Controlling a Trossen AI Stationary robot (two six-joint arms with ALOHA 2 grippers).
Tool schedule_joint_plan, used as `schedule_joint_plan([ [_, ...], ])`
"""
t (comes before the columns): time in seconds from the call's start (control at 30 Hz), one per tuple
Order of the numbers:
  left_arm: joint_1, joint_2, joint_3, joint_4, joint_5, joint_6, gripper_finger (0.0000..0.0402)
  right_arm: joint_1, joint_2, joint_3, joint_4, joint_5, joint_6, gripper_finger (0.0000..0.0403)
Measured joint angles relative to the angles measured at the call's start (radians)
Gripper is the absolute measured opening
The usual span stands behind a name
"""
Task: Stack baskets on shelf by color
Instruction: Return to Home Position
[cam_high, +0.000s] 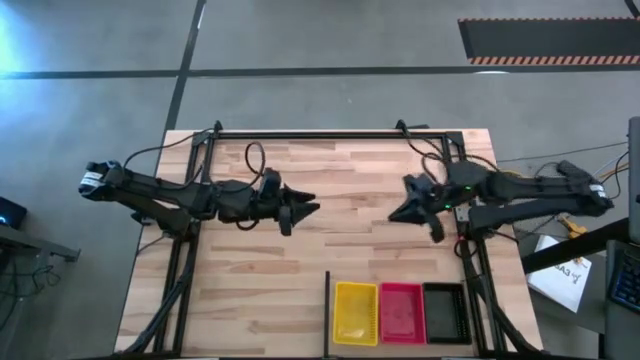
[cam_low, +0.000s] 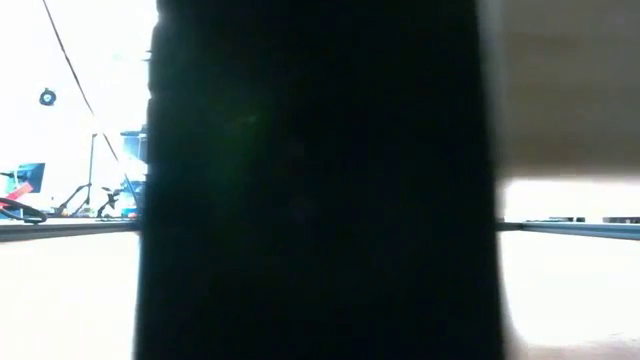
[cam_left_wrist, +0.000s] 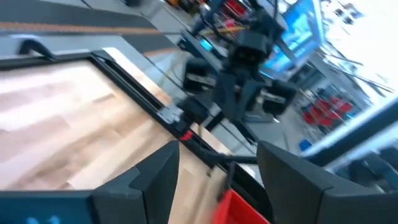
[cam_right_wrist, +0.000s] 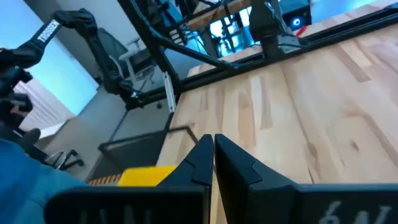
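In the high view a yellow basket (cam_high: 355, 312), a pink-red basket (cam_high: 401, 312) and a black basket (cam_high: 444, 312) stand side by side on the wood at the table's near edge. They sit between a thin black bar (cam_high: 327, 310) and the right frame rail (cam_high: 478, 300). Whether more baskets lie under each, I cannot tell. My left gripper (cam_high: 300, 210) hovers open over the table's middle, left of centre. My right gripper (cam_high: 405, 212) hovers shut right of centre. The pink-red basket (cam_left_wrist: 239, 208) shows in the left wrist view, the yellow basket (cam_right_wrist: 146, 176) in the right wrist view.
A black metal frame (cam_high: 320, 133) runs along the table's far edge and down both sides. Bare wood planks (cam_high: 250, 290) lie left of the bar. A wide dark shape (cam_low: 320, 180) close to the camera blocks most of the low view. Cables hang beside the right arm (cam_high: 560, 195).
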Motion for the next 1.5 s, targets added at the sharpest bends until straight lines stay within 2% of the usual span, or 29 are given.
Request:
schedule_joint_plan([
  [0.17,0.001,0.013,-0.001,0.000,-0.087,0.000,0.0200,0.001,-0.188,-0.149,-0.011,0.001,0.025,0.0008],
  [0.33,0.003,0.032,0.001,0.004,-0.094,0.004,0.0200,0.002,-0.319,-0.282,-0.013,0.001,0.057,0.0008],
  [0.6,0.003,0.080,-0.002,0.006,-0.095,0.003,0.0200,0.002,-0.527,-0.415,-0.012,0.008,0.060,0.0008],
  [0.83,0.003,0.140,-0.001,0.092,-0.095,0.002,0.0200,0.003,-0.696,-0.529,-0.020,0.211,0.068,0.0008],
  [0.93,0.003,0.166,-0.003,0.118,-0.096,0.002,0.0200,0.002,-0.705,-0.569,-0.004,0.256,0.067,0.0008],
  [1.17,0.008,0.195,-0.004,0.139,-0.100,0.002,0.0200,0.003,-0.677,-0.692,0.253,0.257,0.022,0.0008],
  [1.5,0.013,0.195,-0.006,0.139,-0.100,0.010,0.0200,0.003,-0.664,-0.694,0.239,0.264,-0.030,0.0009],
])
